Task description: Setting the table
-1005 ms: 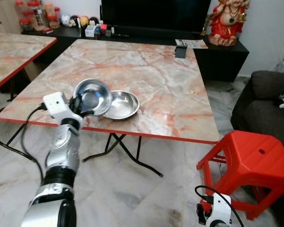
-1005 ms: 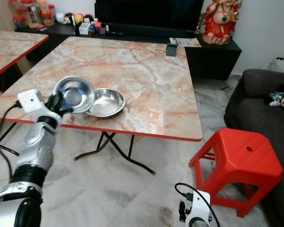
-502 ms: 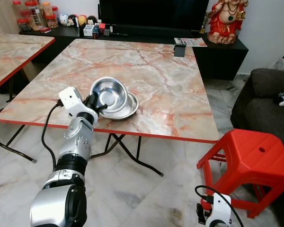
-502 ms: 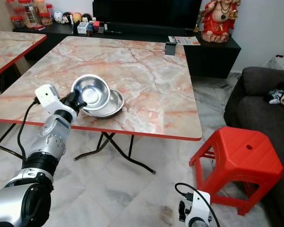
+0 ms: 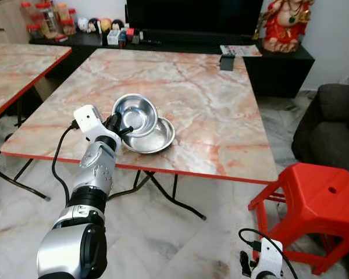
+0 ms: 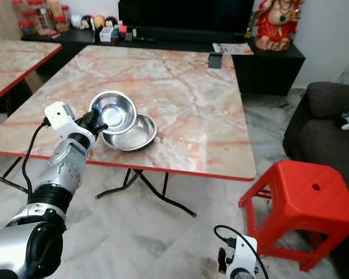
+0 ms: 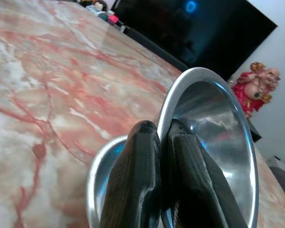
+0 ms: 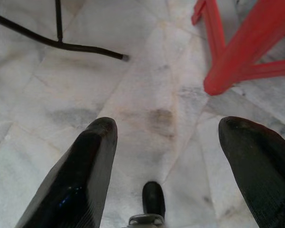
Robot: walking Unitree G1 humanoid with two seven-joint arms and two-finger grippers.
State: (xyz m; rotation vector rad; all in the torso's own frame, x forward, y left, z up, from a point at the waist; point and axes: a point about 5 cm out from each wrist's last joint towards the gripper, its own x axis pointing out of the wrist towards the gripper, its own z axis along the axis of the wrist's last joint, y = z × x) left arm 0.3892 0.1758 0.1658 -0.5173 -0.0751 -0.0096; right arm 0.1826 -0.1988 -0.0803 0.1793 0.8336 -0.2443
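Bowls are what the robot is busy with right now. I count two of them, both shiny metal, one on the near part of the marble worktop (image 5: 209, 110) and one held in the air above it. The left end effector (image 5: 117, 125) is pinched tight on the rim of the upper bowl (image 5: 136, 114), one black finger inside and one outside; the left wrist view shows the fingers (image 7: 137, 180) squeezed on the thin edge. That bowl is tipped up and leans over the lower bowl (image 5: 154, 136), which sits flat on the worktop near the red front edge. The right end effector (image 8: 166, 161) hangs low by the floor with its fingers spread wide and nothing in it. I think the robot is in the middle of moving one bowl to its own place. Next it would need to carry the held bowl to a bare spot on the worktop, set it down flat and let go. One red stool (image 5: 311, 212) stands to the right, and one more worktop (image 5: 17, 64) is at the far left.
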